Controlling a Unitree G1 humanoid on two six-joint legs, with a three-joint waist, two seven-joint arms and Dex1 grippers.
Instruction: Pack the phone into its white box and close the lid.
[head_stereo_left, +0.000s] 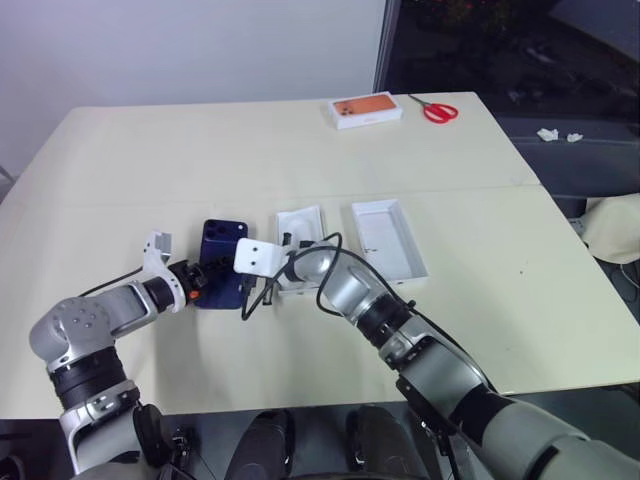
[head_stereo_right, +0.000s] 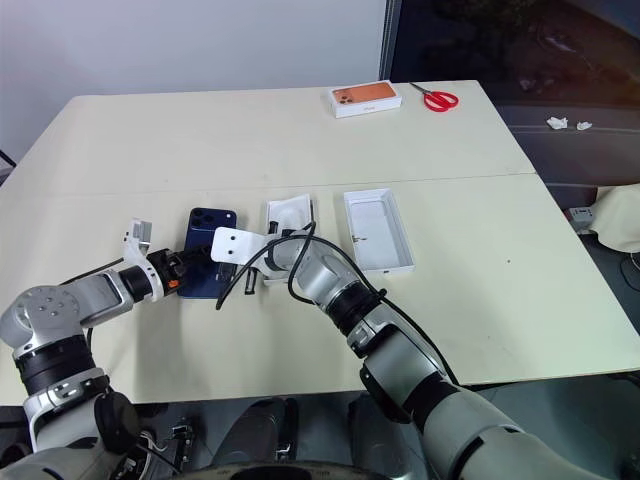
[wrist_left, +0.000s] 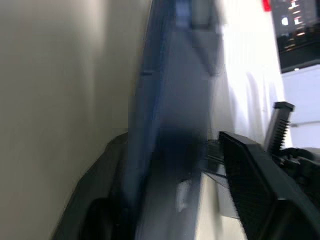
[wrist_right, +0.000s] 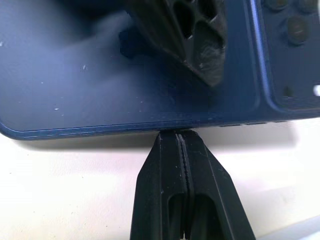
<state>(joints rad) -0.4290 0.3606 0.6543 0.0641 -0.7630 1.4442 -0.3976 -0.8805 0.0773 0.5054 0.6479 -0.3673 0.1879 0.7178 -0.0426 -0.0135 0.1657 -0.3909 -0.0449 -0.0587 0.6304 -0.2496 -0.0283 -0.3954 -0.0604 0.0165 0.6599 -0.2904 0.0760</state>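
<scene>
navy-blue back up, the phone (head_stereo_left: 220, 262) is raised off the cream table (head_stereo_left: 200, 150) just left of the white box (head_stereo_left: 300, 250); the lid (head_stereo_left: 388, 238) sits right of that, plain inside up. left wrist view: we see the left gripper (wrist_left: 170, 170) straddling the phone's edge, one finger per side, not clearly clamped. right wrist view: right gripper (wrist_right: 182, 142) is pressed together, tips against the phone's long edge, camera bump at one corner.

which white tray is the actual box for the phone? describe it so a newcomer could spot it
Over the cream table, find the dark blue phone near the front edge. Two white trays lie beside it; the white box is the one closer to the phone, partly behind the right arm. Its neighbour is larger, fully visible and farther from the phone.
</scene>
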